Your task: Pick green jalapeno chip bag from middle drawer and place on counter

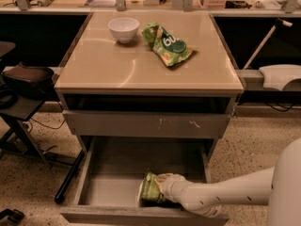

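The green jalapeno chip bag (149, 190) lies crinkled in the open middle drawer (110, 191), near its front right, with a white band at its left end. My gripper (162, 182) reaches in from the right on a white arm (225, 194) and is at the bag's right end, touching or covering it. The glossy beige counter (117, 65) is above the drawers.
A white bowl (123, 28) and a brighter green bag with a round logo (169, 44) sit at the back of the counter. The grey drawer front with pale scratches (150, 125) is shut above the open drawer. A black stool (23, 79) stands at the left.
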{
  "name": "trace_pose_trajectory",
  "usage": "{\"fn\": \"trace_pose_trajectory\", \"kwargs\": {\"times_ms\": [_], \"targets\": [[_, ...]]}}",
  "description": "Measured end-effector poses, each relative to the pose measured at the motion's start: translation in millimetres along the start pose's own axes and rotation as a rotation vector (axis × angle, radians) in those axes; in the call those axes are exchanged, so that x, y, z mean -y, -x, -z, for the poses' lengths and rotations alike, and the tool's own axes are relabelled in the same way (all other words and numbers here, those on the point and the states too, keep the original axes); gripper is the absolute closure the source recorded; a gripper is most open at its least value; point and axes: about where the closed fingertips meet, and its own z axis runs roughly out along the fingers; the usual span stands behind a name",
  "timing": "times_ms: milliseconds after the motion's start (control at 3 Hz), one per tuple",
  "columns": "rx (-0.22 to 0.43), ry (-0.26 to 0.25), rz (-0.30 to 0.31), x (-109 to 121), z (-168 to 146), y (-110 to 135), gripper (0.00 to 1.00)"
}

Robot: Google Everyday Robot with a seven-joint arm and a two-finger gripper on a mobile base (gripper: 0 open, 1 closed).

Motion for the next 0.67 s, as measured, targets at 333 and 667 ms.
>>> {"fn": "trace_pose_trajectory", "kwargs": {"times_ms": [333,667], "targets": [[0.042,0.016,-0.027,9.2,11.4,2.0,1.00],[0.151,0.104,-0.052,-3.8,32.5,39.2,1.00]]}}
